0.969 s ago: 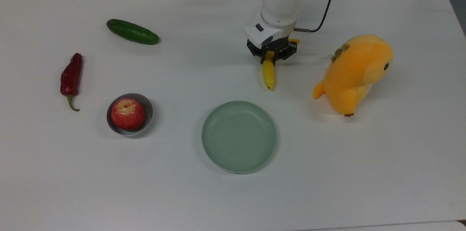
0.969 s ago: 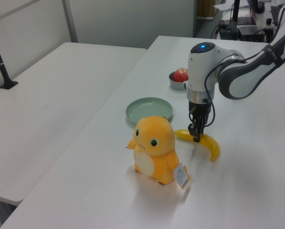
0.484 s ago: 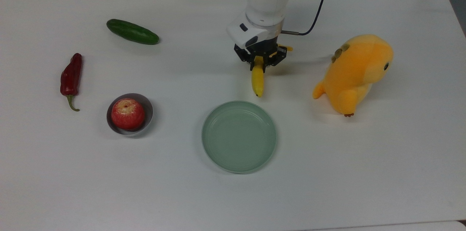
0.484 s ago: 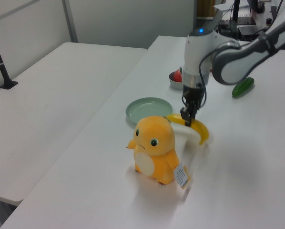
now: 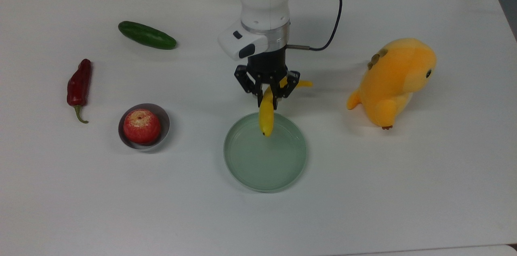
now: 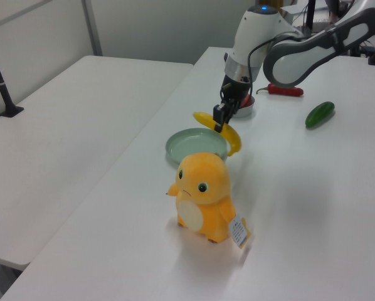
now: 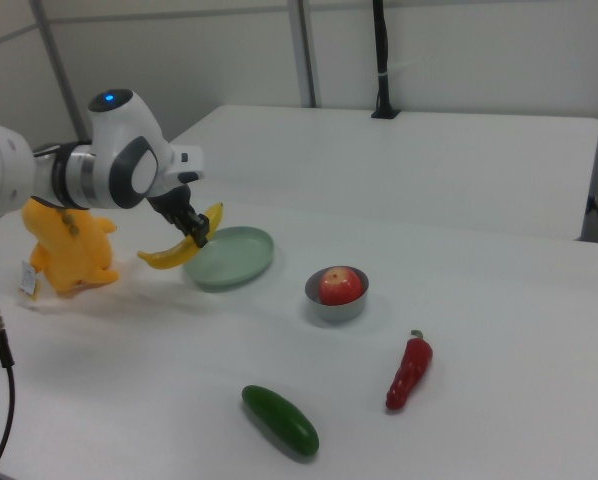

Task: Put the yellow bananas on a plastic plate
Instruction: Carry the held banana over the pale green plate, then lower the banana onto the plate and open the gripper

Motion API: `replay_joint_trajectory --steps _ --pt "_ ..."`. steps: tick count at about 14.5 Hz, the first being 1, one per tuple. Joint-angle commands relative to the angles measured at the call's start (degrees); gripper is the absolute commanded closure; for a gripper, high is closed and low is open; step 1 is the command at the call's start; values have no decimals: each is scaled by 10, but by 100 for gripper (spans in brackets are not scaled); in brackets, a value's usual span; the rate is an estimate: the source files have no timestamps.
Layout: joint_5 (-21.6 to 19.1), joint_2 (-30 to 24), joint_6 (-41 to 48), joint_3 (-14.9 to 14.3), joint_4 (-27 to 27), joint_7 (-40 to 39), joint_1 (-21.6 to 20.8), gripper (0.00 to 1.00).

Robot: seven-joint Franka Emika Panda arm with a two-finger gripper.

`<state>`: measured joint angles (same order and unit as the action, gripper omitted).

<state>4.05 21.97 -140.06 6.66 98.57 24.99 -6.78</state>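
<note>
yellow banana [image 5: 266, 115] gripped mid-length by closed jaws, long axis tilted, dark tip over green plate [image 5: 242, 167]

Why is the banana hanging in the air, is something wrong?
Nothing looks wrong. The gripper is shut on the banana, carrying it above the green plate's edge. The apple sits neatly in its grey bowl. Nothing is spilled or broken.

— What is hidden on the table?
— The gripper [image 5: 268, 93] covers the middle of the yellow banana [image 5: 266, 118], and the plush toy [image 6: 203, 195] hides the near rim of the plastic plate [image 6: 186, 142].
— And cut off?
— The arm [image 7: 19, 175], at the right view's left edge.
</note>
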Motion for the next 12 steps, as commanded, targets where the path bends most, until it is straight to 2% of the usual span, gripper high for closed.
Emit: replay_joint_trajectory --steps 1,7,9,12 --pt "10 67 -60 -5 -63 -16 4 100" --pt "11 142 -72 -15 -144 -20 14 100" --pt "11 151 -102 -16 -141 -20 13 100" --pt "13 157 -102 -16 -138 -22 13 100"
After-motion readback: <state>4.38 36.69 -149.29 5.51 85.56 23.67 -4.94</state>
